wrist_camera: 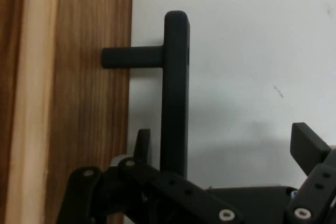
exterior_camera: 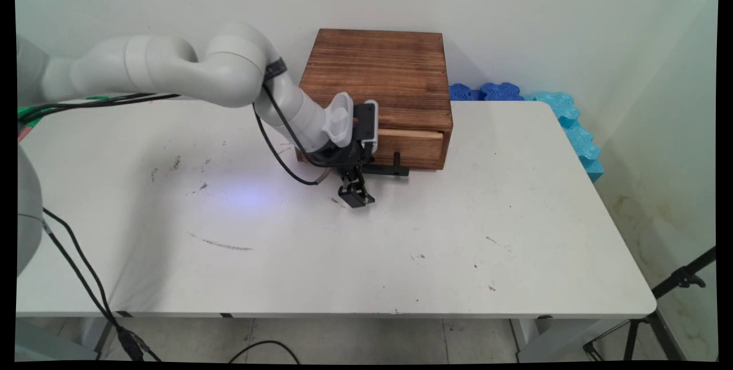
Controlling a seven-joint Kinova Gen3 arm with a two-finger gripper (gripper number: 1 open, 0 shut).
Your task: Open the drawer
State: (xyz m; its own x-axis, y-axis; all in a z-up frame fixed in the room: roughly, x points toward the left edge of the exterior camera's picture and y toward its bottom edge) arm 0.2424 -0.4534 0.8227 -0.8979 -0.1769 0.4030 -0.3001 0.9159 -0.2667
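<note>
Main view, looking down across a white table [exterior_camera: 458,232] toward a pale wall. At the table's far edge, near the middle, a dark brown wooden box [exterior_camera: 378,72], standing square. Low on its near face, a drawer front [exterior_camera: 412,149] with a paler strip of wood along the top; hard to tell whether fully shut or slightly out. Fixed to that front, a black handle [exterior_camera: 390,171], a bar running level just above the tabletop. White arm reaching in from the left, bent down in front of the box, black cables [exterior_camera: 275,146] looping under the wrist. Black gripper [exterior_camera: 356,195] low over the table, just in front of the handle's left end and pointing down. Behind the table's far right corner, blue foam pieces [exterior_camera: 567,118]; at lower right, on the floor, a black tripod [exterior_camera: 676,284].

Hand view, looking along the gripper. On the left, the wood grain of the drawer front [wrist_camera: 79,108]; on the right, bare white table [wrist_camera: 252,66]. Between them the handle [wrist_camera: 175,93], seen as a tall black bar joined to the wood by a short post. Fingers [wrist_camera: 307,148] spread wide, holding nothing. Bar passing between them, close to the finger on the wood side, well apart from the other. No contact visible.
</note>
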